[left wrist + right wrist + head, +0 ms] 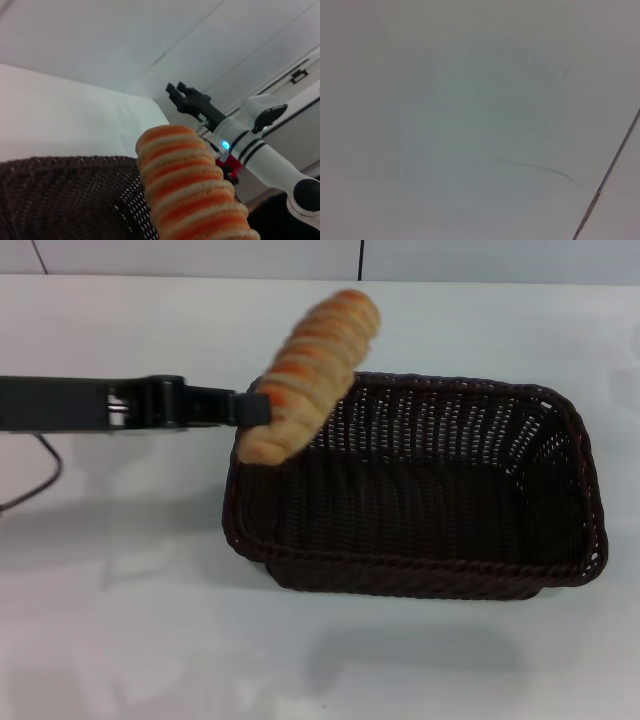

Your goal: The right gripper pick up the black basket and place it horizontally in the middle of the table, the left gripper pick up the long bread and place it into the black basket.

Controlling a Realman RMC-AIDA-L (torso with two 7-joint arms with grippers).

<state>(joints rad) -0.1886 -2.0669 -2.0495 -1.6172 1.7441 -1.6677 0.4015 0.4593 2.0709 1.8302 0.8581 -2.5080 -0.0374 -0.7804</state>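
Observation:
The long bread, tan with orange-brown ridges, hangs tilted in the air over the left end of the black basket. My left gripper reaches in from the left and is shut on the bread's lower half. The basket lies lengthwise on the white table, and nothing shows inside it. In the left wrist view the bread fills the foreground above the basket's rim. Farther off there, the right gripper hangs raised on its white arm, away from the basket.
A thin black cable trails from the left arm onto the table at the far left. The table's back edge meets a grey wall. The right wrist view shows only a plain pale surface.

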